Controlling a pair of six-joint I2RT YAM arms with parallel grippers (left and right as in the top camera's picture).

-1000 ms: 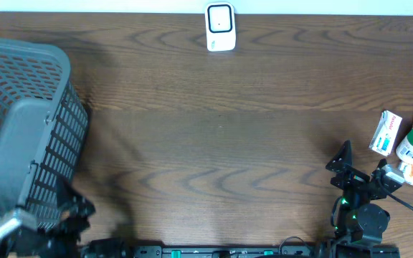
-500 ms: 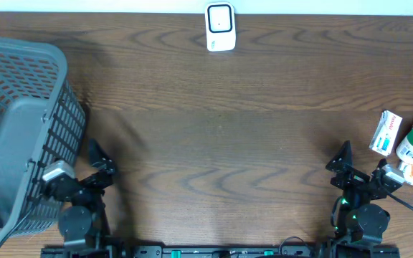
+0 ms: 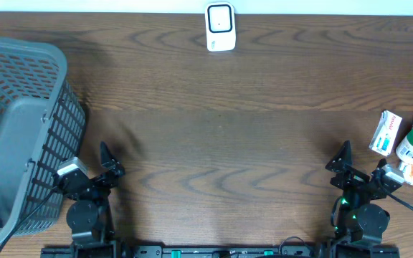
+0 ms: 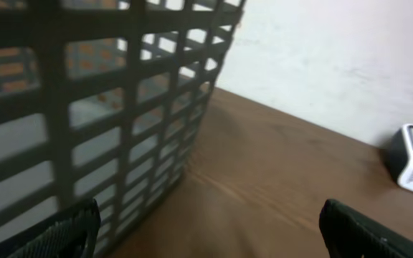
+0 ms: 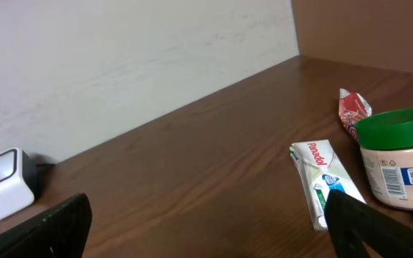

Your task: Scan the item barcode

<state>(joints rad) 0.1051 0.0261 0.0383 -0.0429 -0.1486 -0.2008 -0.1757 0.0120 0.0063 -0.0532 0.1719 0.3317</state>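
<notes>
We see left gripper, right gripper wide, empty; Panadol box near right one, presumably staged for scanner.

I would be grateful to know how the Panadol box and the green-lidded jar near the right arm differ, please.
The Panadol box is a slim white carton lying flat; the green-lidded jar is a round tub standing upright. The Panadol box shows red lettering on top; the green-lidded jar shows a printed square code on its label. Both rest on the table.
</notes>
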